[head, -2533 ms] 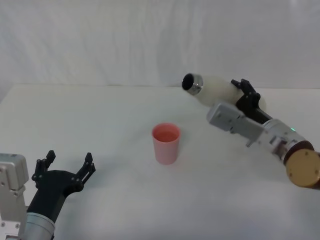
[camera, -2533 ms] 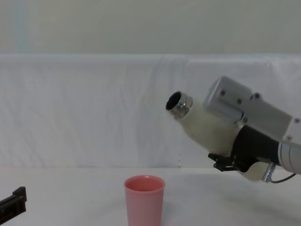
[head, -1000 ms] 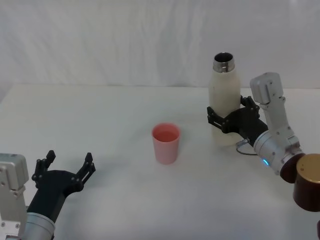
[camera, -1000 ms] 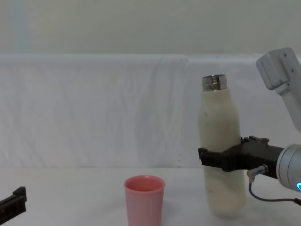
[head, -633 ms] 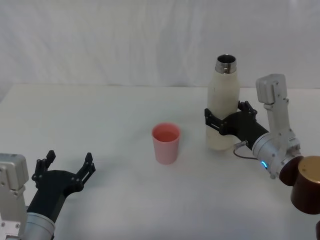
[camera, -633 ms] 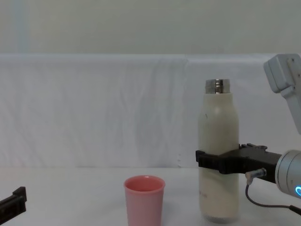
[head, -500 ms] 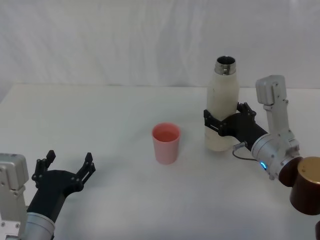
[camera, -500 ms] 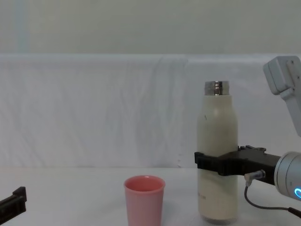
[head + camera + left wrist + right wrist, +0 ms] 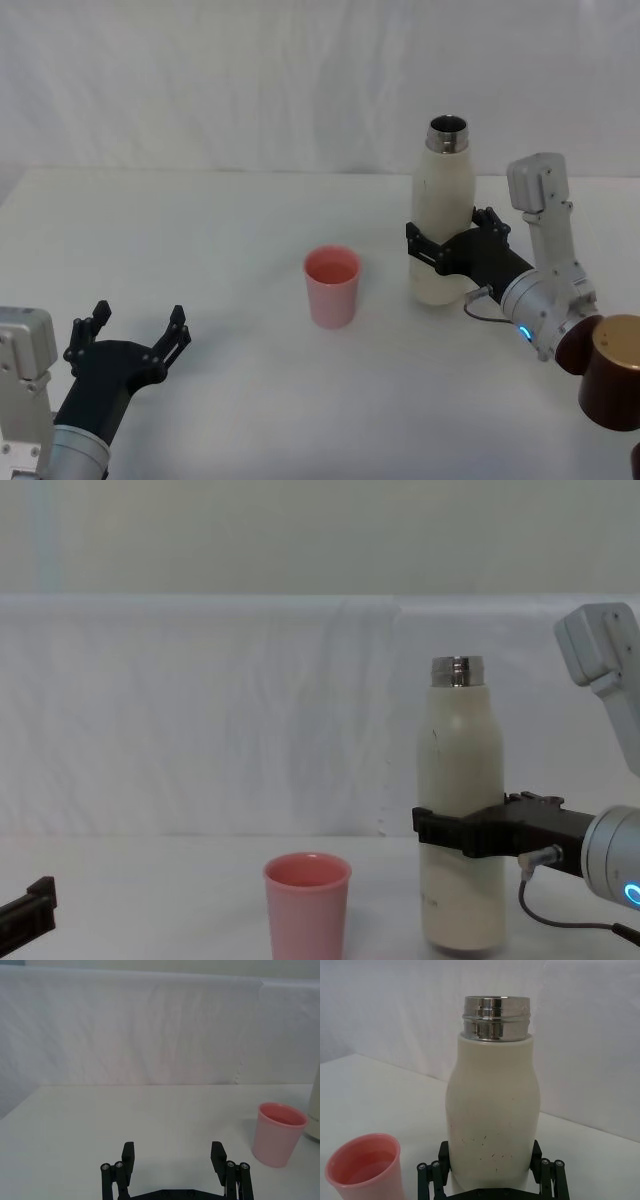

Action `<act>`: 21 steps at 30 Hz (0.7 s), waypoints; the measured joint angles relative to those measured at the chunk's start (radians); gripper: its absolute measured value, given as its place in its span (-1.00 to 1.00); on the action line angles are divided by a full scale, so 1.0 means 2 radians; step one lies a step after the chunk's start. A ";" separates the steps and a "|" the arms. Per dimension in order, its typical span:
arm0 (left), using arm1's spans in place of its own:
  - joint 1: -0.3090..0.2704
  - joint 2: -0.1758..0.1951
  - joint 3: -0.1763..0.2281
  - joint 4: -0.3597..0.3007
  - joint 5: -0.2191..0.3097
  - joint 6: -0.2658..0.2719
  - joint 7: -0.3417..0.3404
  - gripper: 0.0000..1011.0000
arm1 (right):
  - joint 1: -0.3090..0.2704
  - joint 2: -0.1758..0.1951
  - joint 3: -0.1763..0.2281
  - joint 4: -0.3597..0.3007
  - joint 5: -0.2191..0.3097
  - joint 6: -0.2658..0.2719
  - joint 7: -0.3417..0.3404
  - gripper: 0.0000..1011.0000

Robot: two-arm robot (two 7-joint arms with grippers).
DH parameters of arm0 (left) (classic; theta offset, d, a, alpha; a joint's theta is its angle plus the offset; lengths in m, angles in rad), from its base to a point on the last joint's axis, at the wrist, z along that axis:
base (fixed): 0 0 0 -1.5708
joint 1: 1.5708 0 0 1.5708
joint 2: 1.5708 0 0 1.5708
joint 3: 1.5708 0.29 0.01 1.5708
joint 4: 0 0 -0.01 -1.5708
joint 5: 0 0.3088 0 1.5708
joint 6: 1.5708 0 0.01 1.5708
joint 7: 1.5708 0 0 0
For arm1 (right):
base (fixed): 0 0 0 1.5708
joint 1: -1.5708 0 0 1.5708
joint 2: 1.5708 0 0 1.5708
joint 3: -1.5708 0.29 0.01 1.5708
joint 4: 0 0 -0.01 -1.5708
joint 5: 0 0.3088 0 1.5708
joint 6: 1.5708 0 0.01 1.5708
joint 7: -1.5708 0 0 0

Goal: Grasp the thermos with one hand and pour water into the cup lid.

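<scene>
The cream-white thermos (image 9: pixel 441 195) is held upright just above the white table, its steel neck open, a short way to the right of the cup lid. My right gripper (image 9: pixel 447 251) is shut on its lower body, one black finger on each side; the right wrist view shows the thermos (image 9: pixel 492 1105) between them. The pink cup lid (image 9: pixel 331 285) stands upright near the table's middle, apart from the thermos (image 9: pixel 462 780). The cup lid (image 9: pixel 362 1165) looks wet inside. My left gripper (image 9: pixel 130 345) rests open at the lower left, far from both, nothing between its fingers.
A white cloth wall (image 9: pixel 200 710) closes the back of the table. A thin cable (image 9: pixel 560 910) loops under my right wrist. My right arm's brown joint (image 9: pixel 612 372) sits at the lower right. Bare table lies between my left gripper (image 9: pixel 172 1157) and the cup lid (image 9: pixel 279 1134).
The thermos went from tilted in the air above the table to upright, then down and slightly left until it is just above the table. The cup lid and left arm stayed put.
</scene>
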 joint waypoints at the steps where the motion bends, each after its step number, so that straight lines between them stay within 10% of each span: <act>1: 0.000 0.000 0.000 0.000 0.000 0.000 0.000 0.98 | 0.000 0.000 0.000 0.000 0.001 0.000 0.000 0.88; 21: 0.000 0.000 0.000 0.000 0.000 0.000 0.000 0.98 | -0.003 0.004 -0.008 0.010 0.013 -0.011 -0.004 0.88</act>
